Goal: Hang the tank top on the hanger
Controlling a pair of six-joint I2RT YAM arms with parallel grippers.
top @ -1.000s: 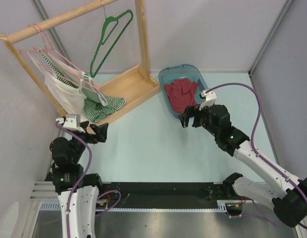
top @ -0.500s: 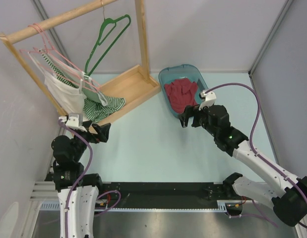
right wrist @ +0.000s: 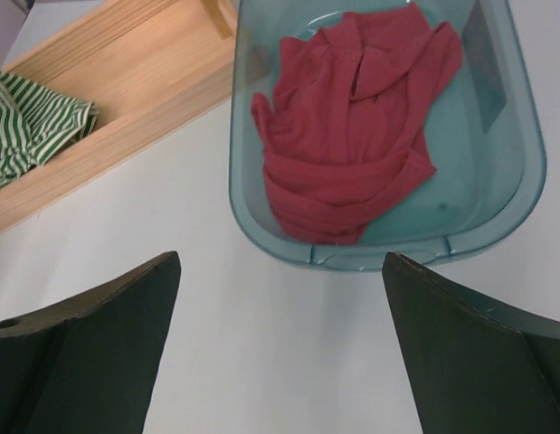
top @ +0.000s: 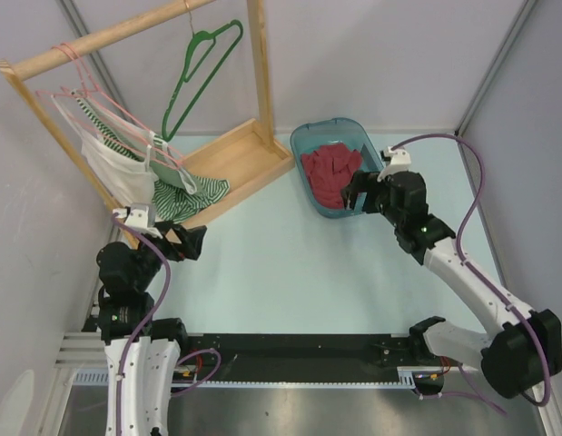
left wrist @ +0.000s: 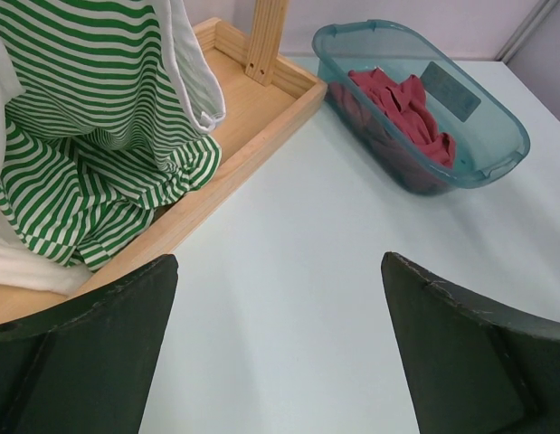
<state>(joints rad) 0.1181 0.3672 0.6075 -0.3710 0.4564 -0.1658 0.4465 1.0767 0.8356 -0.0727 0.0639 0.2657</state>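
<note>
Lying crumpled in a teal plastic tub at the far right of the table, the dark red tank top touches neither arm. The right gripper hangs at the tub's near rim, jaws spread wide and empty (its wrist view looks down at a slant on the top). The green hanger hangs by its hook from the wooden rack, well apart to the left. The left gripper, also spread and empty, hovers near the rack's base, close to a striped garment.
</note>
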